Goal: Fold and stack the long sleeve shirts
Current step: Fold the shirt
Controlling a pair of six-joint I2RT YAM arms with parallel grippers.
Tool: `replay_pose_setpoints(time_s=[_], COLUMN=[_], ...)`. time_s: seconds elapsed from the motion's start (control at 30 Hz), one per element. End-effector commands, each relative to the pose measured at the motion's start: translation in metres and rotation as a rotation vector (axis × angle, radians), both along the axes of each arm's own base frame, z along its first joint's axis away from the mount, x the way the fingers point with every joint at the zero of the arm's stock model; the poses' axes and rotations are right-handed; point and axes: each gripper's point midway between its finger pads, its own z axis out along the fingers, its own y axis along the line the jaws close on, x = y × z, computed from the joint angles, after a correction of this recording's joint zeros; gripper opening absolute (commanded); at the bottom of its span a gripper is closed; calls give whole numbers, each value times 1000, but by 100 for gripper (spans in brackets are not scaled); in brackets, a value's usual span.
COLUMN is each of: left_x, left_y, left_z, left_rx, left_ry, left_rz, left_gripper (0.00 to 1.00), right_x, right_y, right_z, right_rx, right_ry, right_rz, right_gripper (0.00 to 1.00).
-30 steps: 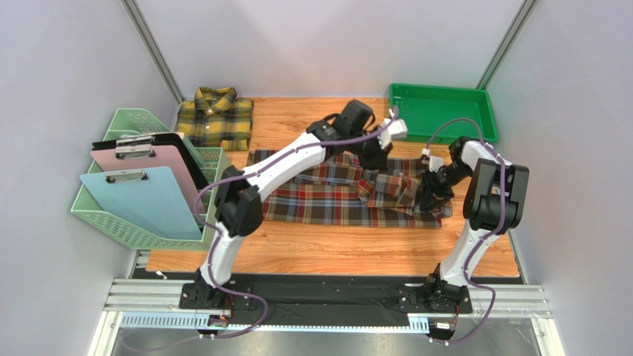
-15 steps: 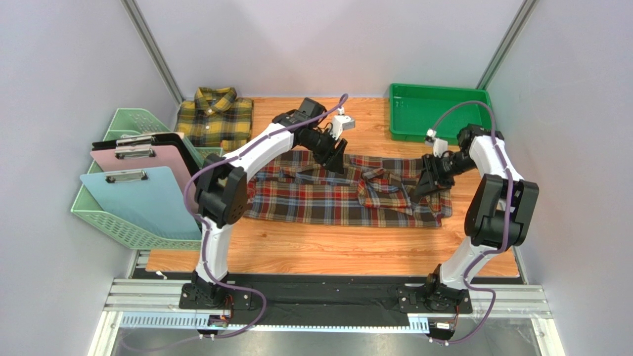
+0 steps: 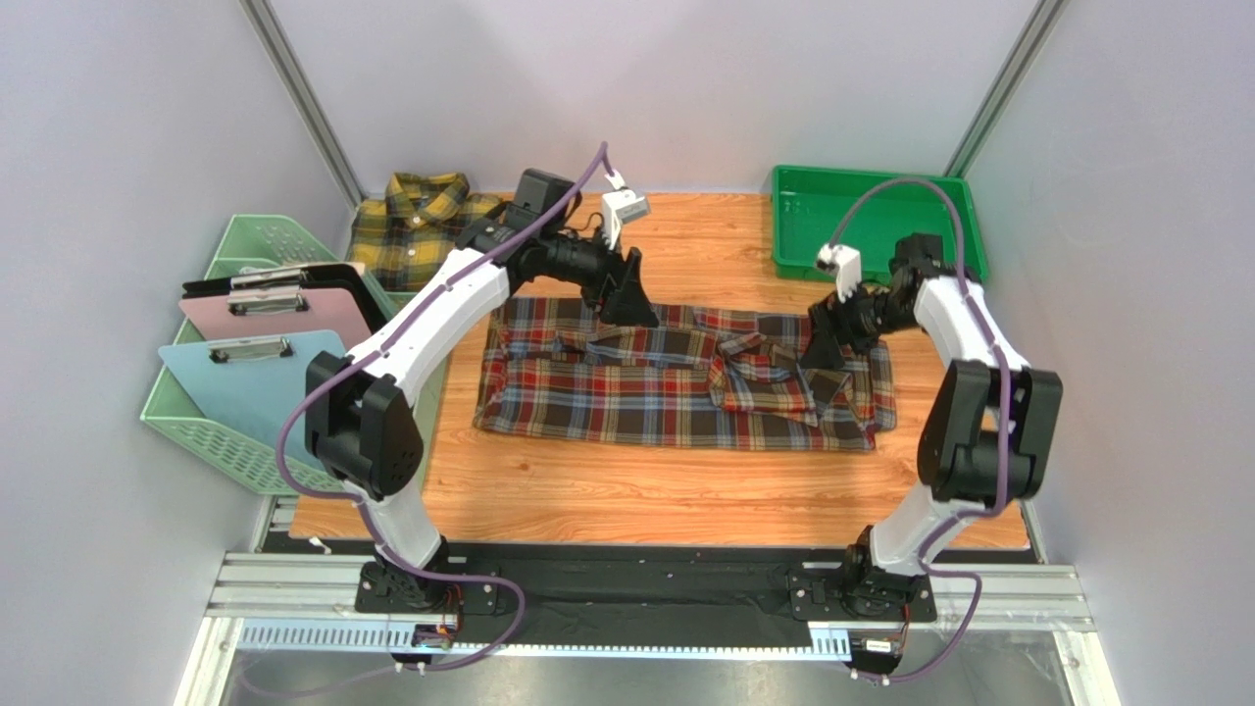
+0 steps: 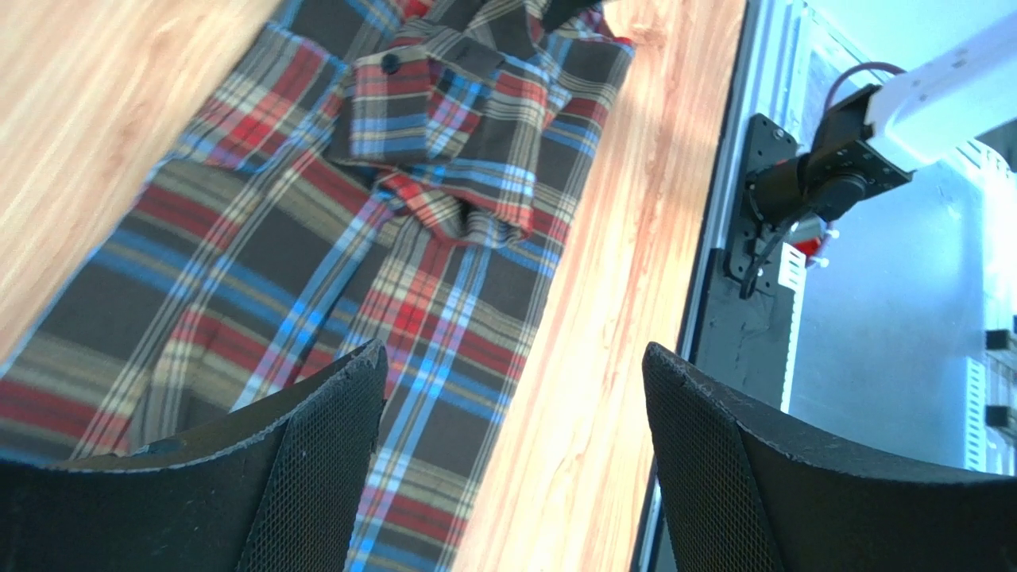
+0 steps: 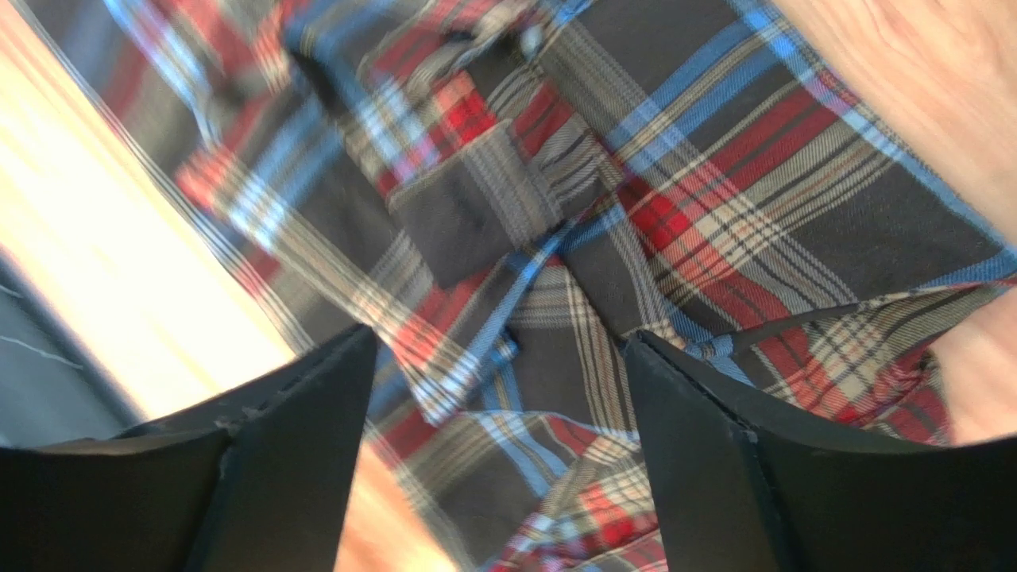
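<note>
The red, brown and navy plaid long sleeve shirt (image 3: 648,397) lies spread across the middle of the wooden table, with rumpled folds of cloth right of centre. The yellow and dark check shirt (image 3: 420,224) lies folded at the back left corner. My left gripper (image 3: 631,302) hovers open over the red shirt's back edge, just left of its middle, and holds nothing. In the left wrist view the gripper (image 4: 513,399) hangs above the shirt (image 4: 358,215). My right gripper (image 3: 822,350) is open above the shirt's right part. The right wrist view shows the gripper (image 5: 501,381) empty over bunched plaid (image 5: 716,179).
A green tray (image 3: 877,221) stands at the back right. At the left, a pale green basket (image 3: 243,441) holds pink, blue and black clipboards (image 3: 287,375). Grey walls close in on three sides. The right arm's base (image 4: 824,179) shows in the left wrist view.
Both grippers have opened and let go of the red shirt. The left arm swung back and to the left, the right gripper rose, and the shirt now lies flatter and wider to the left.
</note>
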Motion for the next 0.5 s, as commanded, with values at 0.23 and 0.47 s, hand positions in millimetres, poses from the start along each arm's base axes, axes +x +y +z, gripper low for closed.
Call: replay_pose_setpoints(time_s=[0.23, 0.47], left_x=[-16, -7], left_y=[19, 27], left_z=[20, 12], left_rx=[-41, -59], left_ry=[-30, 82], left_rz=[6, 50], left_gripper=[84, 82], right_x=[10, 16], right_y=[22, 41], right_z=[-13, -31], right_rx=[-230, -326], right_ry=[-542, -603], right_rz=[491, 579], right_gripper=[91, 81])
